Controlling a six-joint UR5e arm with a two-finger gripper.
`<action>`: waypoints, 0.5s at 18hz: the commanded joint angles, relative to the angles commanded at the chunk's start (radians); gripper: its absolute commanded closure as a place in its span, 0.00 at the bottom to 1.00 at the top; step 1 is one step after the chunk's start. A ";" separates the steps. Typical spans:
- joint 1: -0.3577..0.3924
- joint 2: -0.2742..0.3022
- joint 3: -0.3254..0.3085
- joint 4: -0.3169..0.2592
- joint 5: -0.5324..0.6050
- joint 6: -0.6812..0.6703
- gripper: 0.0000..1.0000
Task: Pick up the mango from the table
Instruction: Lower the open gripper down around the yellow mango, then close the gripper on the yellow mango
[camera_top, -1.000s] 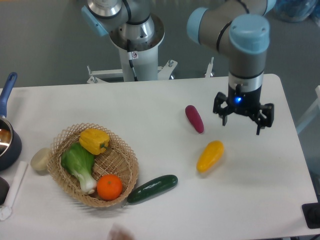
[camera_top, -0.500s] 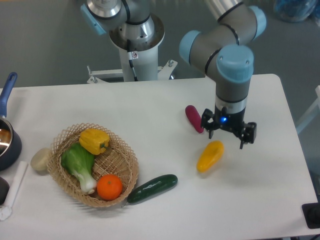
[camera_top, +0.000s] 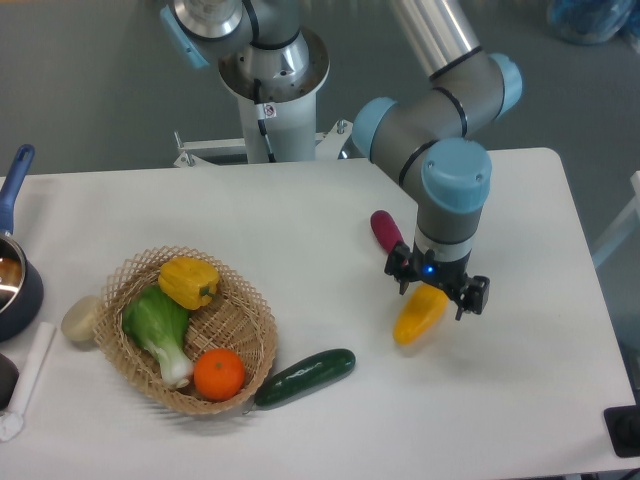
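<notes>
Hovering directly over the upper end of the smooth elongated yellow-orange mango (camera_top: 418, 314), the black two-finger gripper (camera_top: 437, 296) has its fingers spread apart, one on each side of the fruit's top; whether they touch it cannot be told. That single mango lies tilted on the large white table (camera_top: 300, 220) with rounded corners, right of centre, its lower end pointing toward the near-left.

One dark purple elongated vegetable (camera_top: 386, 231) lies just up and left of the gripper, near the arm's grey-and-blue wrist. One glossy dark green cucumber (camera_top: 304, 376) rests on the table toward the near edge, its left end just beside the one round woven wicker basket (camera_top: 252, 310).

Inside the basket sit three items: one lumpy yellow bell pepper (camera_top: 188, 281) at the back, one leafy green bok choy (camera_top: 160, 331) with a white stem on the left, and one round orange (camera_top: 219, 374) at the front.

One pale round object (camera_top: 81, 319) sits on the table just beside the basket's left rim. At the far left edge, one dark pot with a blue handle (camera_top: 15, 262) is partly cut off.
</notes>
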 joint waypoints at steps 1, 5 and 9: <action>-0.002 -0.005 0.003 0.000 -0.001 0.000 0.00; -0.002 -0.026 0.002 0.024 -0.002 0.002 0.00; -0.015 -0.043 -0.006 0.028 0.002 0.000 0.00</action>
